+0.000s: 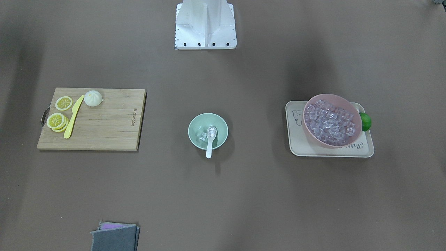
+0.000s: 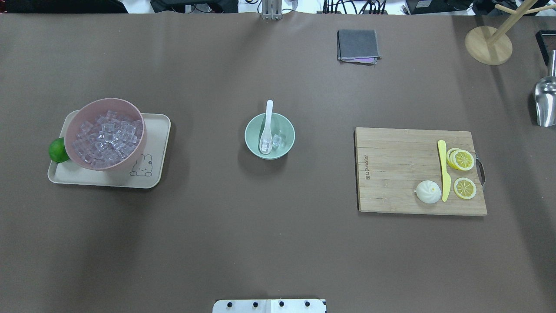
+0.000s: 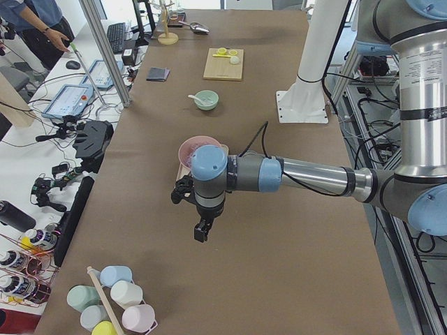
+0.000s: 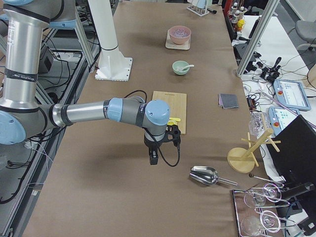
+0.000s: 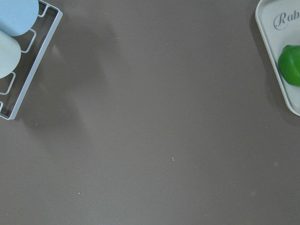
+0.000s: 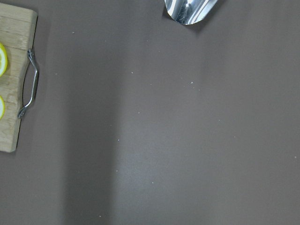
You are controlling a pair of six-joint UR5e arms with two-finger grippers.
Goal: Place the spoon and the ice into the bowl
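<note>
A brown table (image 2: 278, 243) filled the frame. At its centre sat a small mint-green bowl (image 2: 251, 138) holding a white spoon (image 2: 266, 126), its head down inside and its handle leaning over the upper rim, with a few clear ice cubes (image 2: 276, 141) just right of the head. At centre left, a pink bowl (image 2: 138, 143) full of more cubes stood on a beige tray (image 2: 156, 130), with a lime (image 2: 56, 150) against the bowl's left side. At centre right lay a wooden cutting board (image 2: 391, 174) bearing a yellow knife (image 2: 443, 169), lemon slices (image 2: 464, 174) and a white bun (image 2: 428, 192). A folded grey cloth (image 2: 357, 45) lay near the top edge.
</note>
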